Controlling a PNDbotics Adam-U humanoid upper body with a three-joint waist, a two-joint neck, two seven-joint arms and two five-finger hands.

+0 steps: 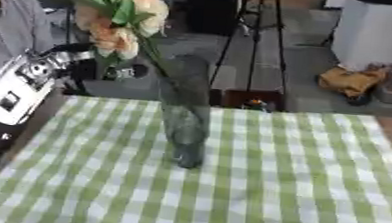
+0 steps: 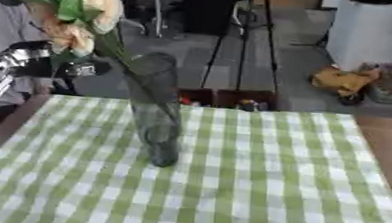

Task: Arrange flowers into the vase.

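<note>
Left eye view
Table: a green and white checked cloth covers it, from the near edge up to the far edge
Vase: a tall glass vase stands upright on the cloth, a bit left of the middle, with its base on the checks
Flowers: a bunch of peach and cream flowers with green leaves sits high up at the far left; the stems slant down and right into the top of the vase
Left arm: a white and black arm comes in from the left edge, beside the table
Left hand: the dark hand is up by the stems, just below the blooms; I cannot tell if the fingers are curled on the stems or not
Right hand: it does not show

Right eye view
Vase: the same vase stands upright on the cloth, left of the middle
Flowers: the blooms fill the far left corner, and the stems lean down into the vase mouth
Left hand: dark shapes sit just left of the vase top, too blurred to see the fingers
Floor: a yellow thing lies far off on the right, well apart from the table
</note>
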